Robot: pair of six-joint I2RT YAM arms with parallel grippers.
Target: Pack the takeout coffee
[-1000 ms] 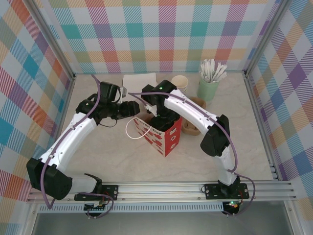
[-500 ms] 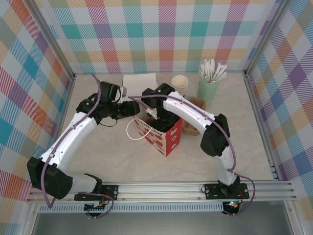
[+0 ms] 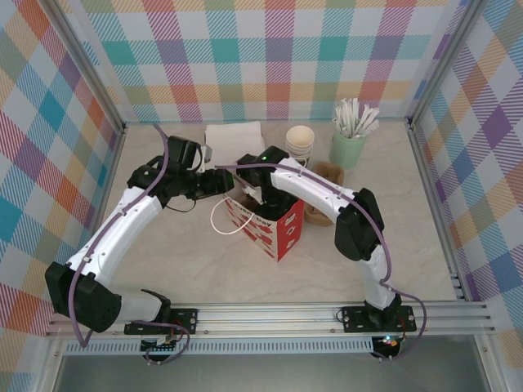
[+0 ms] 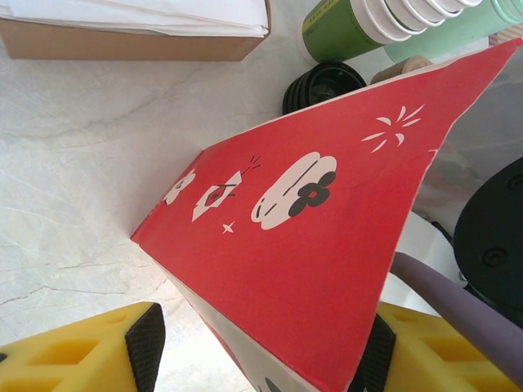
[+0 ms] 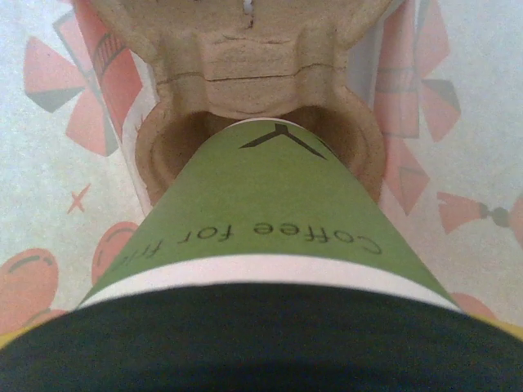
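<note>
My right pincer (image 3: 260,192) is clasped round the takeout coffee (image 5: 261,212), up by its black lid (image 5: 261,347). The cup points base-first into a round well of the pulp carrier (image 5: 253,57), which sits inside the red paper bag (image 3: 276,233). I can't tell whether the base has reached the bottom of that well. That is my main worry: if I let go with the cup half-seated or tilted, I judge it could topple in the bag, pop the lid and spill. A base caught on the well's lip would do the same, and pressing harder might crush the paper wall. Backing out is the next hazard, since wide jaws in a narrow bag could snag its rim and drag bag and carrier along. My left pincer (image 4: 260,347) straddles the bag's upper wall with its jaws spread. One pad lies against the red paper and the other looks just clear of it, so I read it as bracing rather than clenched. If that wall slips free, the mouth may fold in on the cup. Beyond the bag on the bench (image 4: 82,163) are a stack of lidless green cups (image 3: 300,143), a pile of black lids (image 4: 323,82), a mint holder (image 3: 347,153) full of white sticks (image 3: 355,118), and a brown box of white napkins (image 4: 131,41).
</note>
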